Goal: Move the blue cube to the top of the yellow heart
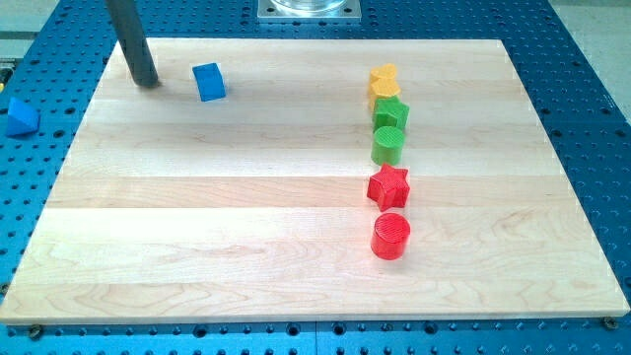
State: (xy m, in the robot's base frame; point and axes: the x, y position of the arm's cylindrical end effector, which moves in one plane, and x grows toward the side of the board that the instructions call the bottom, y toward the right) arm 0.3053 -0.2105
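- The matte blue plastic cube (209, 82) sits in the upper left of the pale, grained wooden board (217, 227), well apart from the yellow heart block (385, 80) at upper right.
- My tip (147, 81), the blunt end of a smooth dark rod with no jaws to open or close, stands near the cube's left side, not touching.
- Below the heart runs a column: green star-like block (391, 111), green ribbed cylinder (387, 144), red star (388, 185), red ribbed cylinder (390, 237).
- Another blue block (22, 115) lies off the board on the perforated blue table (582, 118).

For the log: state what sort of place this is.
Probably a robotics lab bench: a wooden board on a blue perforated table, small coloured blocks like the blue cube, my tip left of it.
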